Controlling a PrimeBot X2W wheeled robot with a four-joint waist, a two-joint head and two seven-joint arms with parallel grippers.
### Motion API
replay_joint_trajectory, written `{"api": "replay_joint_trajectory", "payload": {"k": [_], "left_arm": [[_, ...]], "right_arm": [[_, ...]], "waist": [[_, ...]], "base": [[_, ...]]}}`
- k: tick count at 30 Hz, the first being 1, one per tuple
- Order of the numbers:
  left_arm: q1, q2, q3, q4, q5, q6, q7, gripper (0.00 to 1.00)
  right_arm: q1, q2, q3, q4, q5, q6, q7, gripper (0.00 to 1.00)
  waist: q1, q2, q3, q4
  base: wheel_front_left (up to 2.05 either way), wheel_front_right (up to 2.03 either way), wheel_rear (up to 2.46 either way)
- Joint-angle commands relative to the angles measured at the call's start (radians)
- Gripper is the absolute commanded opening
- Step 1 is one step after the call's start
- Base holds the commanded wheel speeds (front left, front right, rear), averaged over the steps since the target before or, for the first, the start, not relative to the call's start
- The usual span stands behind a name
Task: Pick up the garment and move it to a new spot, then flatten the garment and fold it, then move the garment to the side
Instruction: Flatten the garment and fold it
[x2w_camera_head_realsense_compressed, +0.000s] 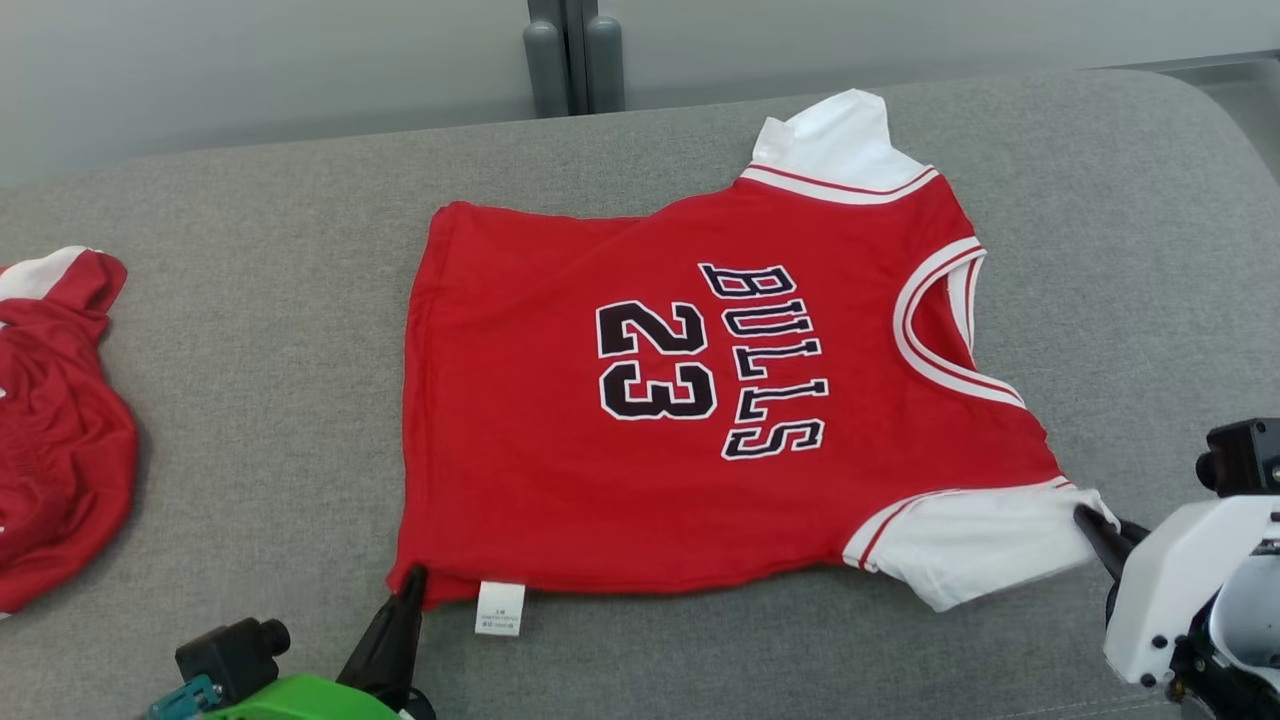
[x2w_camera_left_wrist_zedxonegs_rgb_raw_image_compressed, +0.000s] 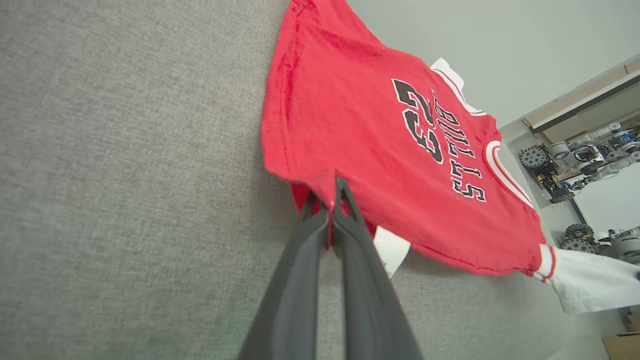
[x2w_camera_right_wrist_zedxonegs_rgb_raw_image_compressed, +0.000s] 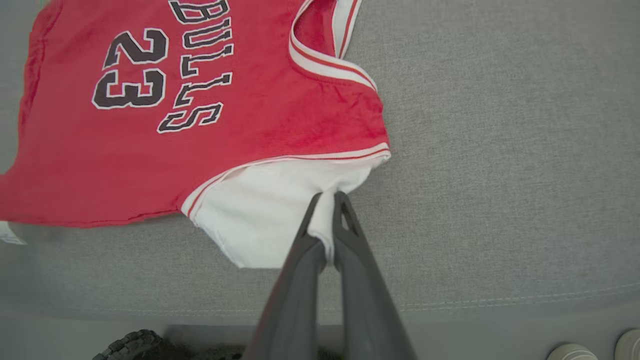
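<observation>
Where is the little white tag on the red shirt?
In the head view, the white tag sticks out from the near edge of the red shirt, left of the middle, just right of the left claw pinching that corner.

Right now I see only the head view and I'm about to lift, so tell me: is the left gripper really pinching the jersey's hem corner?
Observer: Yes; the left wrist view shows the left gripper shut on the jersey, red hem cloth caught between its fingers.
Operator: And the right side?
Observer: The right wrist view shows the right gripper shut on the white sleeve, a fold of it squeezed between its fingers.
</observation>
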Motion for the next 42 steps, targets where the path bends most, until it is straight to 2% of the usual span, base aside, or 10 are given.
{"api": "replay_joint_trajectory", "payload": {"k": [1, 11, 23, 29, 40, 41, 42], "left_arm": [[-0.034, 0.002, -0.003, -0.001, 0.018, -0.003, 0.007, 0.00], [-0.194, -0.039, -0.011, 0.086, 0.028, -0.006, 0.049, 0.00], [-0.342, -0.090, 0.002, 0.239, 0.044, -0.030, 0.014, 0.00], [-0.391, -0.102, 0.011, 0.289, 0.052, -0.039, -0.003, 0.00], [-0.451, -0.118, 0.008, 0.353, 0.067, -0.050, -0.014, 0.00], [-0.454, -0.120, 0.007, 0.360, 0.068, -0.051, -0.015, 0.31], [-0.456, -0.121, 0.008, 0.366, 0.069, -0.048, -0.017, 1.00]], "right_arm": [[-0.030, -0.015, 0.008, 0.014, 0.001, 0.000, -0.022, 0.00], [-0.247, -0.081, 0.115, 0.220, 0.041, 0.000, -0.141, 0.00], [-0.449, -0.118, 0.167, 0.478, -0.001, 0.000, -0.428, 0.00], [-0.503, -0.126, 0.180, 0.553, -0.009, 0.000, -0.511, 0.00], [-0.560, -0.128, 0.197, 0.627, -0.007, 0.000, -0.586, 0.00], [-0.565, -0.124, 0.196, 0.632, -0.004, 0.000, -0.598, 0.27], [-0.568, -0.120, 0.195, 0.636, -0.001, 0.000, -0.608, 1.00]], "waist": [[0.0001, 0.0000, 0.003, -0.001], [0.0001, 0.0000, 0.035, -0.006], [0.0001, 0.0000, 0.084, 0.005], [0.0001, 0.0000, 0.109, 0.009], [0.0001, 0.0000, 0.133, 0.008], [0.0001, 0.0000, 0.133, 0.008], [0.0001, 0.0000, 0.134, 0.008]], "base": [[0.00, 0.00, 0.00], [0.00, 0.00, 0.00], [0.00, 0.00, 0.00], [0.00, 0.00, 0.00], [0.00, 0.00, 0.00], [0.00, 0.00, 0.00], [0.00, 0.00, 0.00]]}}
